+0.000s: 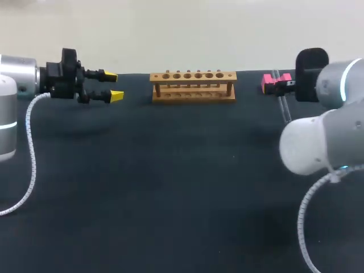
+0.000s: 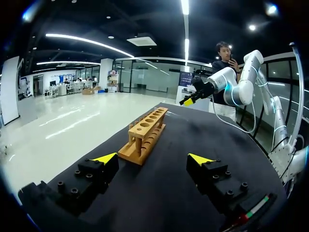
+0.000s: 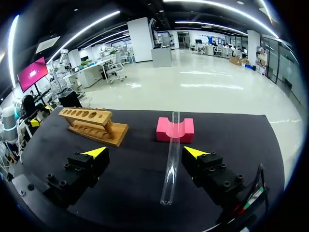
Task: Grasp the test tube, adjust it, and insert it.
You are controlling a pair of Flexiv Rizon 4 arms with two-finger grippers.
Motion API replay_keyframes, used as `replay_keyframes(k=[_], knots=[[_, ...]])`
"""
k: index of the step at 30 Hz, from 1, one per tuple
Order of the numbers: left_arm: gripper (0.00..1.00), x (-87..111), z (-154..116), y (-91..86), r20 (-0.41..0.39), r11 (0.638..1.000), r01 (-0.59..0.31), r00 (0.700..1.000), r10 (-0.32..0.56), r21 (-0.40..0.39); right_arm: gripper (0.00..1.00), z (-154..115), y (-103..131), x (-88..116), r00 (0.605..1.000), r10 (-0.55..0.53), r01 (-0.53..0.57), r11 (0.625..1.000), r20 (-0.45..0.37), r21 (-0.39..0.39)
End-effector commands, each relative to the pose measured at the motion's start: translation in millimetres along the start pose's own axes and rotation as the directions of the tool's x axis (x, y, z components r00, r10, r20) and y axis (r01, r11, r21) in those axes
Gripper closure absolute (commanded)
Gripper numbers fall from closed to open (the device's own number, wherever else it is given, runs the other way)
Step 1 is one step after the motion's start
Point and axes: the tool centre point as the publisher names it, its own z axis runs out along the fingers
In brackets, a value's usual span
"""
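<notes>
Test tube of clear glass (image 3: 170, 159) lies tilted on the dark table (image 3: 241, 130), well to the right of the light wooden rack with its row of holes (image 3: 91, 124). One end is cradled in the groove of a pink saddle-shaped block (image 3: 175, 129) that sits about level with the rack, and the other end rests on the table nearer the robot, so its long axis runs at right angles to the rack's row of holes. The right gripper (image 3: 145, 152) is on that same side of the rack, its yellow-tipped fingers spread wide with the test tube lying lengthwise in the gap between them, nearer the finger that is farther from the rack. Neither finger touches the glass, and the tips stand some way above it. The left gripper (image 1: 112, 85), also spread wide and holding nothing, hangs on the rack's opposite side, pointing at the rack's end and well apart from the test tube. By this layout the right arm is plainly the nearer one for the grasp, its fingers straddling the test tube across its width — a closing pinch would likely need only a descent, and perhaps a small shift away from the rack to centre the glass
</notes>
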Motion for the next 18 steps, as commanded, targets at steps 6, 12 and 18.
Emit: replay_keyframes(k=[6, 12, 18], knots=[[0.00, 1.1, 0, 0.0, 0.003, 1.000, -0.002, 1.000, 0.002, 0.000, 0.00, 38, -8, 5, 0.999, -0.016, 0.028, 0.894, -0.032, 0.447], [0.00, 1.1, 0, 0.0, 0.003, 1.000, -0.002, 1.000, 0.002, 0.000, 0.00, 47, -21, 13, 0.999, 0.001, 0.020, 0.889, -0.047, 0.457], [0.00, 1.1, 0, 0.0, 0.003, 1.000, -0.002, 1.000, 0.002, 0.000, 0.00, 55, -31, 17, 0.998, 0.007, 0.018, 0.894, -0.055, 0.448]])
